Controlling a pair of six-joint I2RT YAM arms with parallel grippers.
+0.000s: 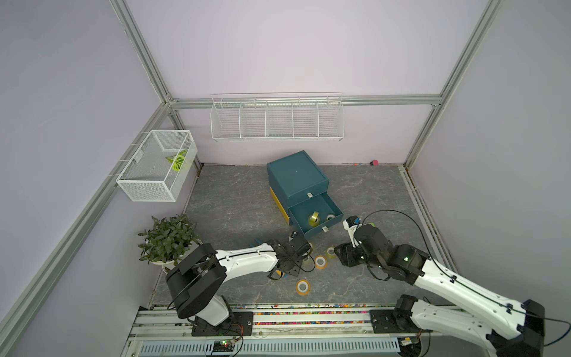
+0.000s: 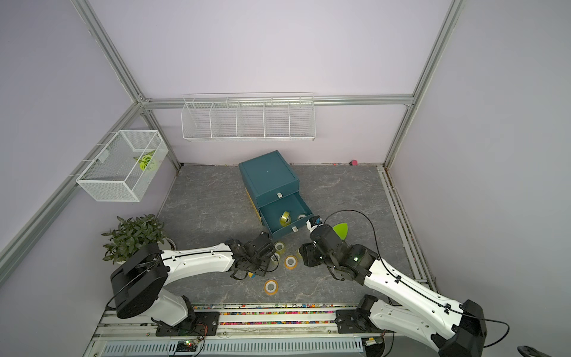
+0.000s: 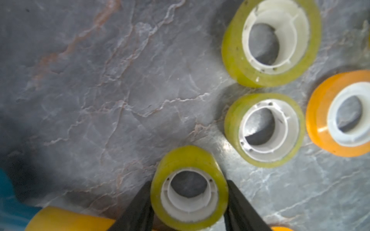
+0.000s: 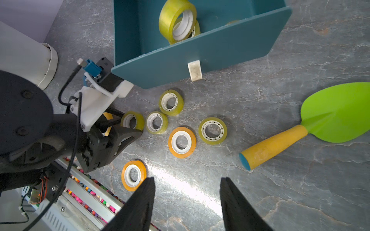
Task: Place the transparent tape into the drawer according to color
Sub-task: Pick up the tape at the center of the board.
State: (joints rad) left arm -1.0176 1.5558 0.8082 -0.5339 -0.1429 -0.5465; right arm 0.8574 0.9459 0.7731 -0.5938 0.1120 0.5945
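My left gripper (image 3: 188, 181) is closing on a yellow-green transparent tape roll (image 3: 188, 158), one black finger at each side of it just above the floor. The right wrist view shows the same gripper (image 4: 131, 123) in front of the open teal drawer (image 4: 200, 52). Loose on the floor beside it lie three more yellow-green rolls (image 4: 165, 123) (image 4: 180, 106) (image 4: 224, 132) and two orange rolls (image 4: 193, 148) (image 4: 143, 170). Yellow-green rolls (image 4: 174, 18) lie inside the drawer (image 1: 324, 227). My right gripper (image 4: 188, 180) hangs open over bare floor, holding nothing.
A green toy scoop with a yellow handle (image 4: 336, 114) lies to the right of the rolls. The teal cabinet (image 1: 296, 179) stands behind the drawer. A potted plant (image 1: 168, 238) is at the left, a wire basket (image 1: 157, 167) and a wire rack (image 1: 276, 120) hang on the walls.
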